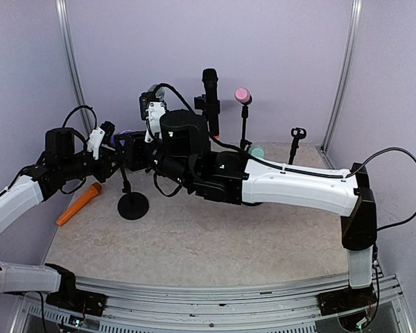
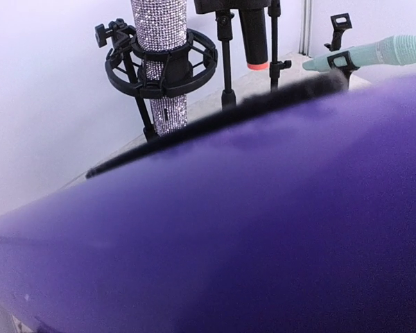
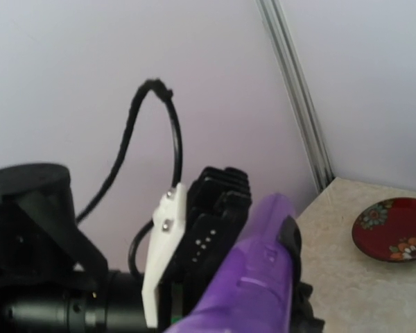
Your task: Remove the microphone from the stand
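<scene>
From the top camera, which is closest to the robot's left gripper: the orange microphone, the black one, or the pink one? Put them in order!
From the left gripper:
1. Orange microphone, lying flat on the left.
2. Black microphone, upright at the back.
3. Pink microphone, on its stand further right.

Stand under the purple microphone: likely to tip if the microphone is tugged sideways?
Probably, yes: the stand is a thin pole on one small round base, with the purple microphone carried high. The flat base would likely slide, not roll.
</scene>
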Controlling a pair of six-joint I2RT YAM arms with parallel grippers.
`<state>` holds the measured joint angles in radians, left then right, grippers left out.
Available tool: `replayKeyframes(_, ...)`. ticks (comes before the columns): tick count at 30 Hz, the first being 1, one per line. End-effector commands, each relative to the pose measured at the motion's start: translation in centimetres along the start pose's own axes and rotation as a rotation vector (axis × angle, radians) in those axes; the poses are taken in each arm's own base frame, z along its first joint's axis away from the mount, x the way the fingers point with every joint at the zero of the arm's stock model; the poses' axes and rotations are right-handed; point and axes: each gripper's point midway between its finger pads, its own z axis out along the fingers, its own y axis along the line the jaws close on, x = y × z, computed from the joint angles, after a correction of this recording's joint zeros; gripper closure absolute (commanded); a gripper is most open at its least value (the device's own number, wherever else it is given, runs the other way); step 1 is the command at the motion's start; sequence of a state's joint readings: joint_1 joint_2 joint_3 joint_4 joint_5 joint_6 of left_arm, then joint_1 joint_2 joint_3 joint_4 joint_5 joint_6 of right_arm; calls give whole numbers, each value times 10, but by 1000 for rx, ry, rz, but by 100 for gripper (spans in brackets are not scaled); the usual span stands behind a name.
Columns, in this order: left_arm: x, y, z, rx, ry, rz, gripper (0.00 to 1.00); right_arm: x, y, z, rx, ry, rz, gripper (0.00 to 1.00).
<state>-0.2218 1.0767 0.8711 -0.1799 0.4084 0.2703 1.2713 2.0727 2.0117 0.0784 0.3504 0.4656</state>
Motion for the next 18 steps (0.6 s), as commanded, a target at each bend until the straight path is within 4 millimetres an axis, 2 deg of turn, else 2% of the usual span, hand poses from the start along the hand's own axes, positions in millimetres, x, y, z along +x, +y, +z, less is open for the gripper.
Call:
replayKeyframes(1,-3,-2,3,22,-12,-5,94,54,-12,-9,-2,166,-30,100)
replayKeyframes(2,-5,-4,3,31,-16,-9,100,50,-12,-13,-7,160,-38,100)
replayKeyframes(9,-26,-46,-7,218,-18,-4,100,25,-6,-37,-44,123,-106,100)
replayKeyframes(11,-24,-53,-4,240,1,6,100,22,-5,-43,-39,119,-129,100)
replayKeyframes(15,-14,-57,8,236,19,28,100,20,-8,-61,-37,116,-137,100)
replayKeyframes(18,-10,-48,18,191,16,25,100,19,-14,-75,-22,120,-133,100)
